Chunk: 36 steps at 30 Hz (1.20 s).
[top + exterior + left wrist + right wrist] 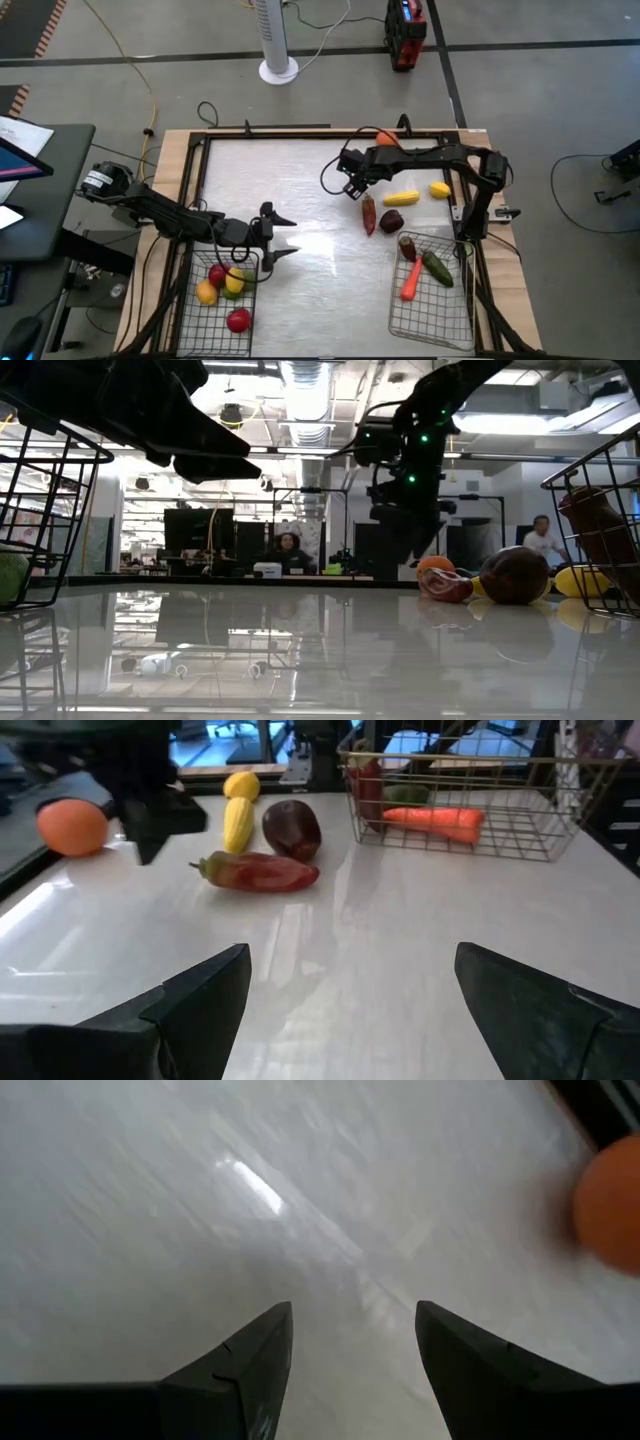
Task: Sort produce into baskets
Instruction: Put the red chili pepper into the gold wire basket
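Note:
On the table lie a red pepper (369,213), a dark plum (391,220), a corn cob (401,198), a lemon (439,189) and, at the far edge, an orange (387,138). My right gripper (355,186) hangs open above bare table, left of the corn and near the orange (610,1200); its fingers point steeply down with nothing between them. My left gripper (283,235) stands open by the left basket (190,318), pointing toward the table's right edge, with nothing between its fingers. The left basket holds apples and lemons; the right basket (398,318) holds a carrot (411,280), a cucumber and a pepper.
A raised frame (300,132) runs round the tabletop. Bare tabletop (300,180) lies between the two arms. Cables trail at the far edge. People sit at desks in the room beyond the table (288,548).

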{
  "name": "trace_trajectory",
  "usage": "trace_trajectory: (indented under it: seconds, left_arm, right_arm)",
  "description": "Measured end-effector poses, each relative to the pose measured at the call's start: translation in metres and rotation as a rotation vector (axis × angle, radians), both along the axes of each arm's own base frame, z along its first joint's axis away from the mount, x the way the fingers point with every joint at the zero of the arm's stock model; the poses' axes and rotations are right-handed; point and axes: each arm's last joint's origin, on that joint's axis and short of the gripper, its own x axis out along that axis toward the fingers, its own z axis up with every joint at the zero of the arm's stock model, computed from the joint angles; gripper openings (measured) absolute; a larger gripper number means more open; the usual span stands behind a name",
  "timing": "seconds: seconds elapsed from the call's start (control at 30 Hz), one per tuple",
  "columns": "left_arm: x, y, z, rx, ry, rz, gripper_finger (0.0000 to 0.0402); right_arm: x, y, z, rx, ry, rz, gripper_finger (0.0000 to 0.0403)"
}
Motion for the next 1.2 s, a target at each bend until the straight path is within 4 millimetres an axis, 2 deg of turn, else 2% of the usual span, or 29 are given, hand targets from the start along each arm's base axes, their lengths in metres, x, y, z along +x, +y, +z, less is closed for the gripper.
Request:
trace_trajectory:
  seconds: [0.37,0.6,0.77,1.2]
  left_arm:
    - [0.000,-0.001,0.002,0.060,-0.015,-0.021,0.0341]
    - [-0.001,-0.009,0.003,0.091,-0.020,-0.073,0.0341]
    - [-0.001,-0.006,0.003,0.097,-0.022,-0.053,0.0341]
    - [0.000,-0.004,0.003,0.091,-0.023,-0.035,0.0341]
  right_arm:
    - [-0.002,-0.002,0.000,0.007,0.002,-0.032,0.0239]
    - [-0.009,-0.015,0.000,0.054,-0.013,-0.089,0.0239]
    - [-0.009,-0.016,0.000,0.049,-0.025,-0.127,0.0239]
    - [0.000,0.025,-0.005,0.047,0.000,-0.171,0.0239]
